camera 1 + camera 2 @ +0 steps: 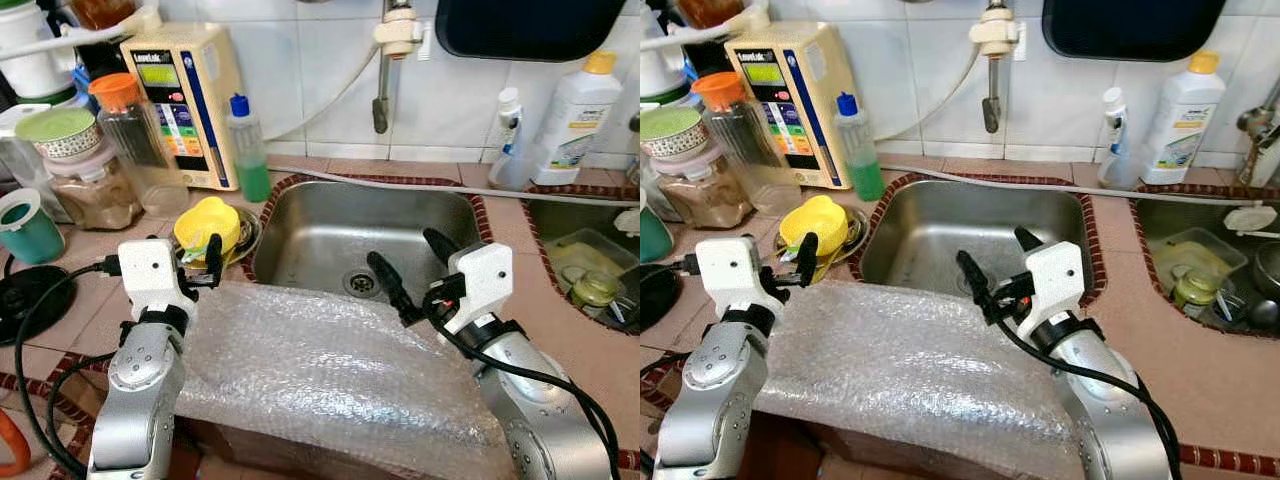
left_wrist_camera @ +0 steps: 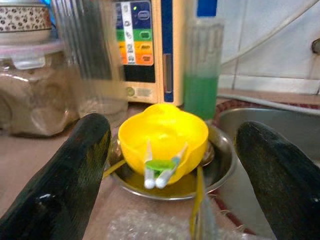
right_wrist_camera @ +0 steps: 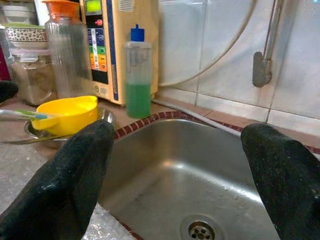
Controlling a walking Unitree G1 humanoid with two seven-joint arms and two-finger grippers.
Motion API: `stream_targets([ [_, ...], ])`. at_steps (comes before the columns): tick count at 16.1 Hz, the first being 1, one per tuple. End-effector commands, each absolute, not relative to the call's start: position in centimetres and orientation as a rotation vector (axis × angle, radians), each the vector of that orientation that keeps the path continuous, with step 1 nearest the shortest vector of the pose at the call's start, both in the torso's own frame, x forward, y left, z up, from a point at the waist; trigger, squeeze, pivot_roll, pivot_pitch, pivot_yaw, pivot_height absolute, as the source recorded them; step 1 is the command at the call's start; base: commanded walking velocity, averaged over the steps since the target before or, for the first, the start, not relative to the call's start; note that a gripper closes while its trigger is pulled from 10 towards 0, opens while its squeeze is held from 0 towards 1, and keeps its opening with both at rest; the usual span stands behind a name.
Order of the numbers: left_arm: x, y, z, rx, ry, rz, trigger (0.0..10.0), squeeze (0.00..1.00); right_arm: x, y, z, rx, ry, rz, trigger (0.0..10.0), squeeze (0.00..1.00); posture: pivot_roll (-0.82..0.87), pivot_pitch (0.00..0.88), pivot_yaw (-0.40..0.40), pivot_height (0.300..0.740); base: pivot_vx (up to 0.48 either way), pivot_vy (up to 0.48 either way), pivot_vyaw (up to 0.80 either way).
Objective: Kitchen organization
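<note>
A sheet of bubble wrap lies across the tiled surface in front of the steel sink, its far edge reaching the sink's near rim. The left claw hovers at the wrap's left far corner, fingers spread and holding nothing, pointed at a yellow bowl that sits in a shallow metal dish. Something thin and green-white, perhaps a small utensil, rests against the bowl's front. The right claw hangs over the sink's near edge, its fingers released wide, aimed toward the drain. Behind the bowl stand a bottle of green liquid, a beige appliance and a clear jar with an orange lid.
</note>
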State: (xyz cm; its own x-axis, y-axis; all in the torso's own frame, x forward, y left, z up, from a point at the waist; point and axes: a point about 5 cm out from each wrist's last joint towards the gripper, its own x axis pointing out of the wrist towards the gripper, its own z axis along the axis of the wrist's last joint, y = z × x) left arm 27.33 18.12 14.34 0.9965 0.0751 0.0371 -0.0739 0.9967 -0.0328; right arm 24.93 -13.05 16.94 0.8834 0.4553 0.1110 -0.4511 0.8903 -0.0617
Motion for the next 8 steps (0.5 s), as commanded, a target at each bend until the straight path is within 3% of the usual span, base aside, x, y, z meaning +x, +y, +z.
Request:
stream_targets([
  [1,27.6,18.7,14.3,-0.011,-0.048,0.098,10.0,0.00,24.7,-12.8,17.3,-0.037,-0.133,0.501,10.0,0.00,0.04,0.000,0.080,0.740,0.000,0.000,0.00],
  [8,28.8,19.0,12.7,-0.053,-0.025,0.093,10.0,0.00,23.7,-12.0,16.7,-0.034,-0.068,0.617,10.0,0.00,0.01,0.000,0.075,0.740,0.000,0.000,0.00],
])
